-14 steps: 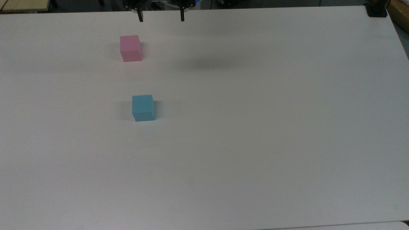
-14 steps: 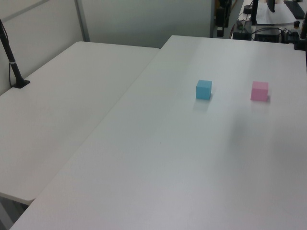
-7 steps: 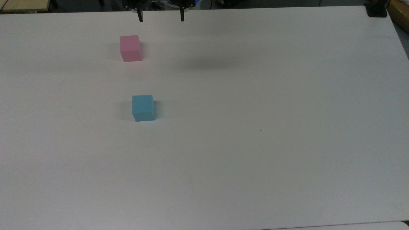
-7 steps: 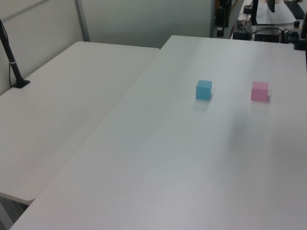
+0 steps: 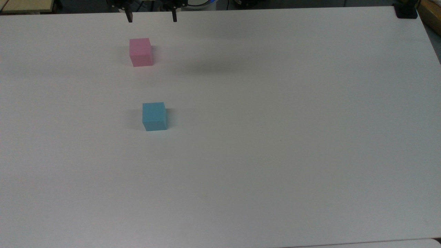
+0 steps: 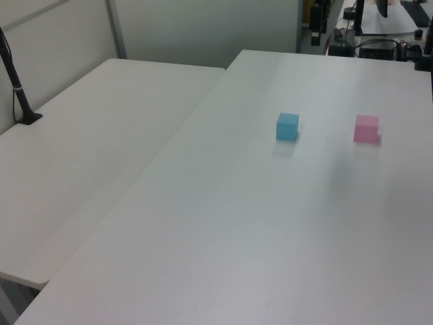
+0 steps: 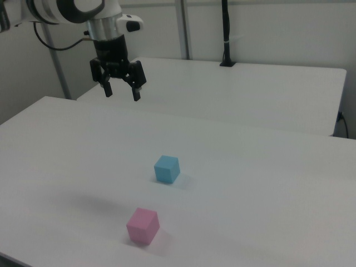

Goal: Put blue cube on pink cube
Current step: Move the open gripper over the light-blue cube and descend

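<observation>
The scene is lit evenly and softly from overhead. A broad, diffuse shadow is cast on the white table [image 5: 275, 155] below and to the top view's right of the gripper [image 5: 151, 19]. Short, faint shadows are thrown beside the blue cube [image 5: 154, 116] and the pink cube [image 5: 141, 52]. Mild graininess is seen, and no harsh glare.

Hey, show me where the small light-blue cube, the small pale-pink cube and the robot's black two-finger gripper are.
small light-blue cube [image 5: 154, 112], top view, on its top face.
small pale-pink cube [image 5: 140, 47], top view, on its top face.
black two-finger gripper [image 7: 122, 93], right view, midway between its open fingertips.
</observation>
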Available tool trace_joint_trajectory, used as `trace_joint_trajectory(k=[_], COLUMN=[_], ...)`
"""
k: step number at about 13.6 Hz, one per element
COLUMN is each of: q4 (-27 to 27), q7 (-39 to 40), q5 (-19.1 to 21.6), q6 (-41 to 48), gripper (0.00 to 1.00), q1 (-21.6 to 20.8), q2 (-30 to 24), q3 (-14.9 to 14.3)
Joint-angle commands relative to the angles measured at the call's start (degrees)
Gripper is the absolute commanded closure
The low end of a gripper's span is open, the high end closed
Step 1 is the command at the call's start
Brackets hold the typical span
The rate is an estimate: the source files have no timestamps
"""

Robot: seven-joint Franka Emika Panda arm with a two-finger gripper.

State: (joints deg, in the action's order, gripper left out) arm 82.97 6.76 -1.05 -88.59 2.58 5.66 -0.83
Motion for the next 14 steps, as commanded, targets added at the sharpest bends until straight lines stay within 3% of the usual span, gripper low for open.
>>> trace_joint_trajectory(k=[1, 9, 12, 14], q4=[0.35, -2.90, -2.03, 1.64], q7=[3.69, 3.00, 3.00, 3.00], q5=[0.00, -0.09, -0.26, -0.53], q6=[-0.27, -6.50, -10.37, -14.30], gripper=[0.00, 0.00, 0.00, 0.00], q1=[2.16, 1.72, 1.72, 1.55], q2=[-0.47, 7.87, 8.85, 9.11], q3=[-0.40, -0.14, -0.05, -0.05])
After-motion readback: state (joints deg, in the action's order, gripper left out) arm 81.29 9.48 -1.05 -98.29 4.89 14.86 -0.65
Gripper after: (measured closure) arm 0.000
